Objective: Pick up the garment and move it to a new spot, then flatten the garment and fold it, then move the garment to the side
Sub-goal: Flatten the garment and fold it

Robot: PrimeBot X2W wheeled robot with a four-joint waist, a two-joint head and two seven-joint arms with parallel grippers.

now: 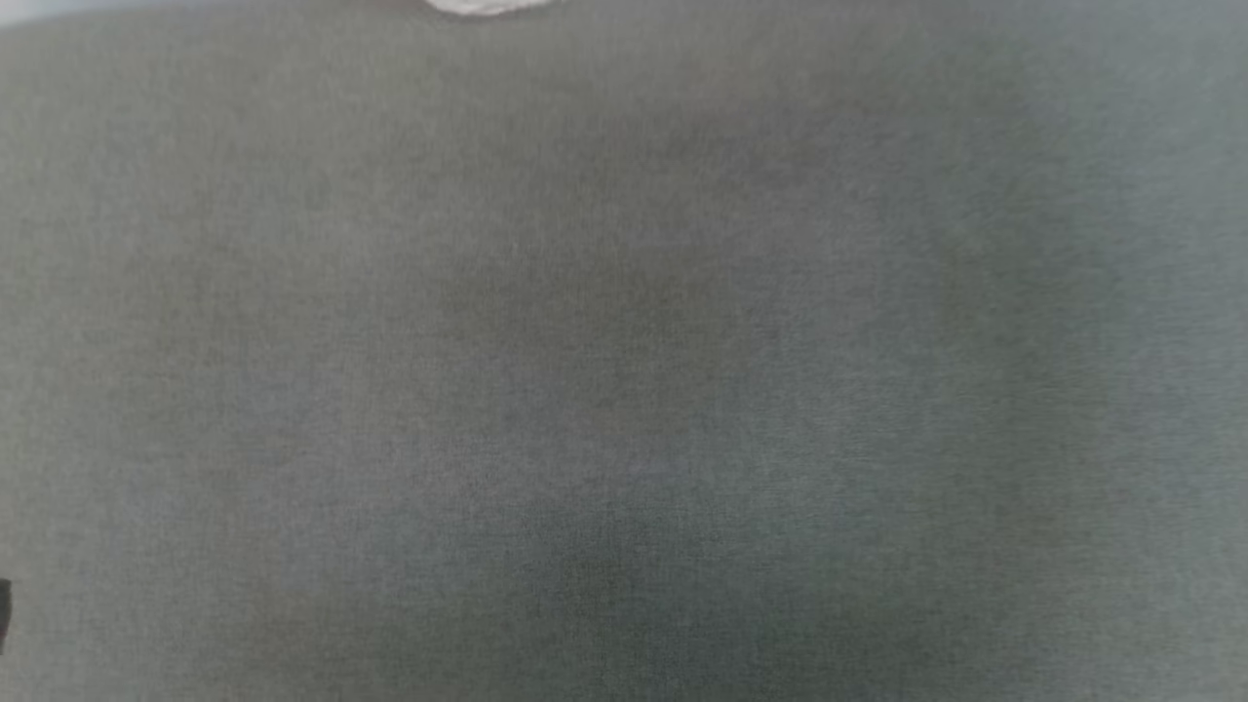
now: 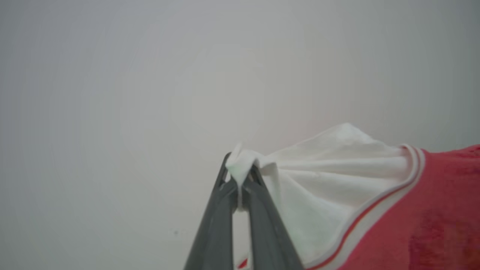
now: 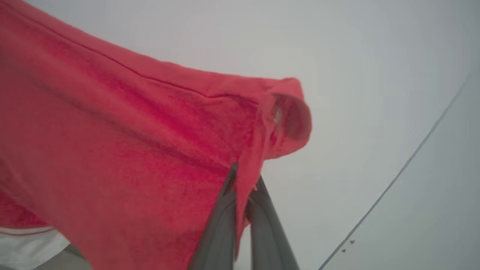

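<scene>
In the left wrist view, the garment [image 2: 412, 210] is red with a white sleeve [image 2: 330, 168] and striped trim. It hangs in the air to the right of my left gripper [image 2: 240, 168], which is shut on the sleeve's bunched tip. In the right wrist view my right gripper [image 3: 243, 180] is shut on an edge of the garment's red cloth [image 3: 112, 142]. That cloth stretches away to the left, with a curled corner above the fingers.
A grey woven surface [image 1: 624, 351] spreads across the head view, with a small pale patch [image 1: 483, 6] at its top edge and a dark sliver [image 1: 4, 609] at the left edge. Behind the garment is a plain pale background, crossed by a thin dark line [image 3: 405, 165].
</scene>
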